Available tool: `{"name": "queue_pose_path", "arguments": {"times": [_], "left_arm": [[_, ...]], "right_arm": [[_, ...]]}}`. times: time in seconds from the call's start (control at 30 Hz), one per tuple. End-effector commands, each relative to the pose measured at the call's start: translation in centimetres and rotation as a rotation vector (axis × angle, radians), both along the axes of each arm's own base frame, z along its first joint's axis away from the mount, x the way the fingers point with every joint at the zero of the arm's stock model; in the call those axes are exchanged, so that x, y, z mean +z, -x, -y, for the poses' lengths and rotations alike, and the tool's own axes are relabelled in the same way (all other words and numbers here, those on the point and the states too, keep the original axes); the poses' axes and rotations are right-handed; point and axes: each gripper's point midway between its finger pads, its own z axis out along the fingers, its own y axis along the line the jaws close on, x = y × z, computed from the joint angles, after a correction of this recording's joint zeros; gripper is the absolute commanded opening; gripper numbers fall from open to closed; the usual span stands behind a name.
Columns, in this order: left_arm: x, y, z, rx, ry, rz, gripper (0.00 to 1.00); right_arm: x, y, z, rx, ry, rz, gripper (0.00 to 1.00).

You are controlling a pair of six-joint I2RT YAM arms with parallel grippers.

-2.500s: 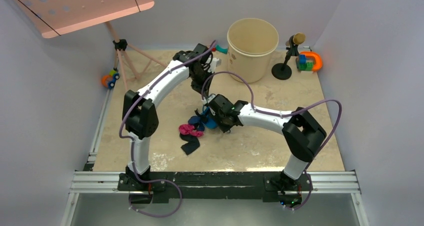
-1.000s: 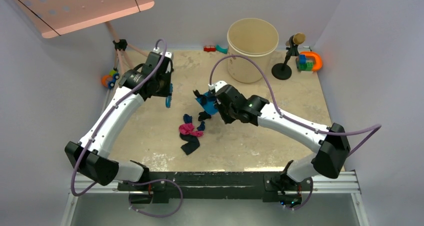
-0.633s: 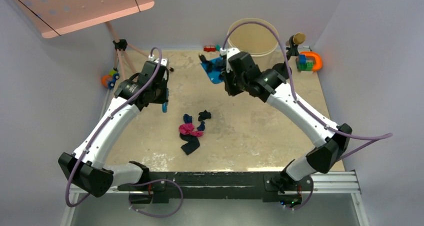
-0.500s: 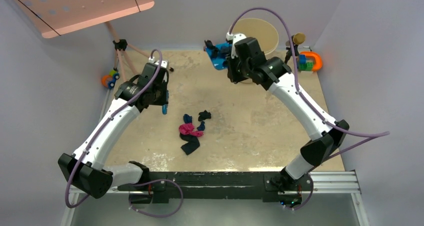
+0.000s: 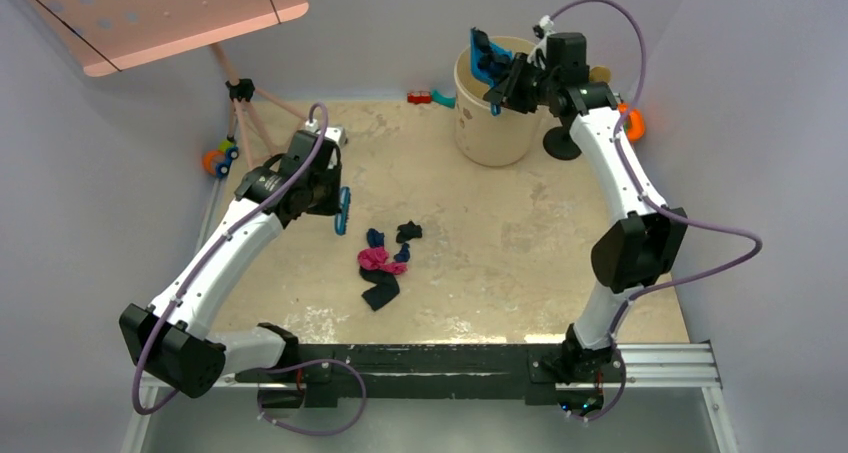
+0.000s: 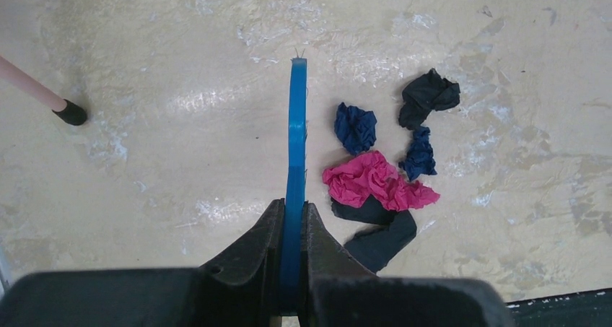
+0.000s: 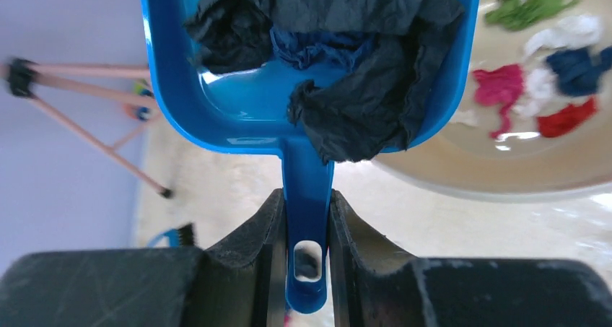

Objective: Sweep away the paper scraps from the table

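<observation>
Several paper scraps, black, dark blue and magenta, lie mid-table; in the left wrist view they lie just right of the blue brush. My left gripper is shut on that brush, held over the table left of the scraps. My right gripper is shut on the handle of the blue dustpan, raised at the bucket's rim. Black and dark blue scraps sit in the pan. More scraps lie inside the bucket.
The beige bucket stands at the back. A black stand and colourful toys are at the back right, small toys left of the bucket. A pink tripod with board and a toy stand back left.
My right arm lifted the loaded dustpan from the table centre up to the bucket's rim. My left arm drew the brush back left, then moved it a little towards the scraps.
</observation>
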Motion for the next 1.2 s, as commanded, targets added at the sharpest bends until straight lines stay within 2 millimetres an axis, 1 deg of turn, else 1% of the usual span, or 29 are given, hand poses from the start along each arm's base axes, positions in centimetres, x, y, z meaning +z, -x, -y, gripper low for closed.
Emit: {"name": "queue_pose_path", "arguments": {"times": [0.0, 0.07, 0.13, 0.17, 0.2, 0.23, 0.3, 0.47, 0.57, 0.63, 0.8, 0.9, 1.03, 1.1, 1.17], "left_arm": [[0.5, -0.5, 1.2, -0.025, 0.063, 0.030, 0.00], [0.5, -0.5, 1.3, -0.030, 0.071, 0.029, 0.00], [0.5, -0.5, 1.5, -0.036, 0.078, 0.026, 0.00], [0.4, -0.5, 1.6, -0.040, 0.082, 0.024, 0.00], [0.4, -0.4, 1.7, -0.043, 0.085, 0.023, 0.00], [0.4, -0.4, 1.7, -0.045, 0.087, 0.022, 0.00], [0.5, -0.4, 1.8, -0.049, 0.092, 0.024, 0.00], [0.4, -0.4, 2.0, -0.059, 0.098, 0.021, 0.00], [0.5, -0.4, 2.1, -0.062, 0.099, 0.023, 0.00], [0.5, -0.4, 2.0, -0.061, 0.099, 0.024, 0.00], [0.5, -0.3, 2.3, -0.079, 0.106, 0.028, 0.00], [0.6, -0.3, 2.3, -0.089, 0.113, 0.040, 0.00], [0.6, -0.3, 2.3, -0.091, 0.109, 0.046, 0.00], [0.7, -0.4, 2.1, -0.086, 0.103, 0.051, 0.00], [0.7, -0.3, 2.0, -0.084, 0.099, 0.052, 0.00]], "right_arm": [[4.6, -1.1, -2.3, 0.069, -0.447, 0.051, 0.00], [4.7, -1.4, -2.3, 0.060, -0.530, 0.041, 0.00], [5.2, -1.4, -2.1, 0.052, -0.614, 0.043, 0.00], [5.1, -1.3, -1.9, 0.039, -0.660, 0.028, 0.00], [5.6, -1.4, -1.6, 0.034, -0.707, 0.045, 0.00], [5.3, -1.2, -1.4, 0.027, -0.752, 0.042, 0.00], [5.8, -1.0, -0.9, 0.019, -0.812, 0.053, 0.00], [7.6, -0.7, -0.8, 0.042, -0.846, 0.083, 0.00], [7.9, -0.6, -0.7, 0.046, -0.869, 0.091, 0.00], [7.3, -0.6, -0.4, 0.029, -0.881, 0.083, 0.00], [4.2, -0.8, 0.1, -0.010, -0.966, 0.024, 0.00], [3.6, -0.9, 0.0, -0.002, -0.984, 0.014, 0.00], [4.9, -0.9, -0.2, 0.036, -0.917, 0.050, 0.00], [6.0, -0.6, -0.2, 0.048, -0.894, 0.075, 0.00], [6.5, -0.3, -0.3, 0.064, -0.898, 0.082, 0.00]]}}
